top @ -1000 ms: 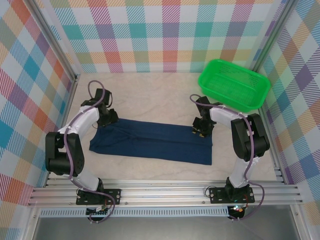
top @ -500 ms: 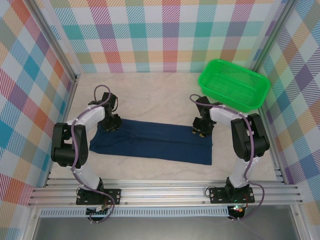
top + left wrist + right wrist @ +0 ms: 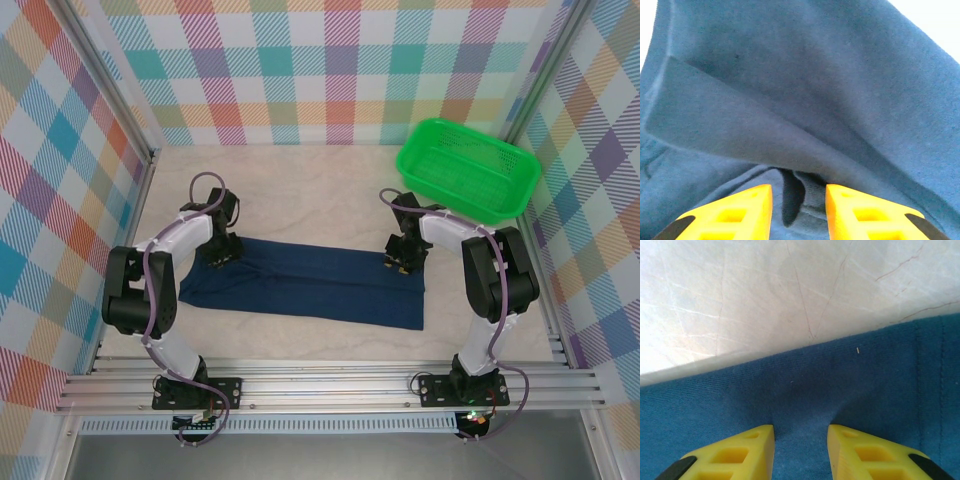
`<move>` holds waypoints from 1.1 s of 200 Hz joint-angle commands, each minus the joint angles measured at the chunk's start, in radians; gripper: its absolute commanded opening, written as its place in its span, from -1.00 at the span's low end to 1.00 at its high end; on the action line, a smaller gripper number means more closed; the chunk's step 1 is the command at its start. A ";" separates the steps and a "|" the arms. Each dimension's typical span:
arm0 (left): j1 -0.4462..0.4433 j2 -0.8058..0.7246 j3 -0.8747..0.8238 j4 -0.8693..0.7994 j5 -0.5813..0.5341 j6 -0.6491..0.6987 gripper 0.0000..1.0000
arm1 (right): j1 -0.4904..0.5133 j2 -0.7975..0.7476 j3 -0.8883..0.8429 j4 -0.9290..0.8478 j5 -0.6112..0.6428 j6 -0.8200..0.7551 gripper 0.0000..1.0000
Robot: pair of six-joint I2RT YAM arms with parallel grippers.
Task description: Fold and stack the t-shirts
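Note:
The dark navy t-shirt point(image 3: 310, 285) lies folded into a long strip across the middle of the table. My left gripper point(image 3: 222, 252) is down at its far left corner. In the left wrist view the orange fingers point(image 3: 740, 210) of the left gripper point(image 3: 799, 192) stand apart, open, astride a loose fold of the t-shirt point(image 3: 815, 75). My right gripper point(image 3: 400, 262) is at the shirt's far right edge. In the right wrist view the right gripper point(image 3: 801, 432) is part open astride a puckered ridge of the t-shirt point(image 3: 865, 380).
A green plastic basket point(image 3: 465, 170) stands at the back right, close behind the right arm. Pale table surface point(image 3: 300, 190) stretches behind the shirt, and more of the table point(image 3: 765, 290) lies beyond the hem. Checked walls enclose three sides.
My left arm has swung right and its gripper has come down onto the shirt's far left corner. The right arm and the shirt have stayed put.

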 commanded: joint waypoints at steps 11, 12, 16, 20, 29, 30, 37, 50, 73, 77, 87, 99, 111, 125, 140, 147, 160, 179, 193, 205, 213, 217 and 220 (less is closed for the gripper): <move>-0.009 -0.022 0.002 -0.043 -0.034 -0.033 -0.26 | -0.003 0.010 -0.014 -0.011 0.008 -0.001 -0.32; -0.009 -0.021 0.002 -0.041 -0.031 -0.033 -0.26 | -0.003 0.010 -0.014 -0.010 0.008 -0.001 -0.32; -0.009 -0.014 0.002 -0.035 -0.021 -0.037 -0.26 | -0.003 0.009 -0.016 -0.010 0.008 -0.001 -0.32; -0.009 -0.011 0.000 -0.027 -0.013 -0.041 -0.26 | -0.003 0.009 -0.016 -0.009 0.006 0.000 -0.32; -0.009 -0.005 -0.005 -0.005 0.003 -0.055 -0.27 | -0.003 0.008 -0.018 -0.009 0.006 0.000 -0.32; -0.010 -0.004 -0.006 -0.002 0.005 -0.057 -0.28 | -0.003 0.009 -0.018 -0.009 0.006 0.000 -0.32; -0.009 -0.003 -0.010 0.014 0.012 -0.066 -0.34 | -0.003 0.007 -0.017 -0.009 0.006 -0.001 -0.32; -0.011 0.000 -0.014 0.034 0.036 -0.075 -0.49 | -0.003 0.006 -0.015 -0.012 0.009 -0.001 -0.32; -0.015 -0.012 -0.026 0.043 0.046 -0.081 -0.73 | -0.004 -0.002 -0.014 -0.013 0.012 -0.001 -0.33; -0.016 -0.016 -0.029 0.042 0.047 -0.082 -0.78 | -0.004 -0.003 -0.013 -0.013 0.011 -0.001 -0.33; -0.018 -0.032 -0.034 0.034 0.045 -0.086 -0.91 | -0.004 -0.009 -0.013 -0.013 0.009 0.000 -0.33; -0.023 -0.057 -0.044 0.021 0.051 -0.097 -1.00 | -0.003 -0.020 -0.014 -0.010 0.009 0.003 -0.33; -0.037 -0.091 -0.059 0.005 0.062 -0.111 -1.00 | -0.003 -0.031 -0.013 -0.012 0.010 0.002 -0.33; -0.058 -0.134 -0.076 -0.024 0.065 -0.134 -1.00 | -0.004 -0.040 -0.010 -0.014 0.012 -0.001 -0.33; -0.082 -0.190 -0.110 -0.044 0.074 -0.165 -1.00 | -0.003 -0.046 -0.008 -0.018 0.012 -0.004 -0.33; -0.093 -0.217 -0.127 -0.053 0.081 -0.180 -1.00 | -0.003 -0.049 -0.007 -0.020 0.012 -0.006 -0.33; -0.117 -0.264 -0.151 -0.082 0.077 -0.204 -1.00 | -0.003 -0.052 -0.004 -0.021 0.009 -0.007 -0.33; -0.140 -0.324 -0.205 -0.095 0.091 -0.234 -1.00 | -0.003 -0.056 -0.002 -0.020 0.008 -0.007 -0.33; -0.156 -0.352 -0.243 -0.098 0.095 -0.247 -1.00 | -0.003 -0.058 -0.001 -0.022 0.005 -0.007 -0.33; -0.165 -0.371 -0.279 -0.090 0.100 -0.254 -1.00 | -0.004 -0.061 -0.001 -0.024 0.002 -0.007 -0.33; -0.168 -0.380 -0.301 -0.076 0.113 -0.257 -1.00 | -0.003 -0.063 -0.002 -0.023 0.000 -0.007 -0.33; -0.171 -0.382 -0.310 -0.069 0.119 -0.259 -1.00 | -0.004 -0.065 -0.002 -0.024 -0.001 -0.007 -0.33; -0.172 -0.382 -0.316 -0.065 0.122 -0.260 -1.00 | -0.003 -0.065 -0.004 -0.024 0.000 -0.007 -0.33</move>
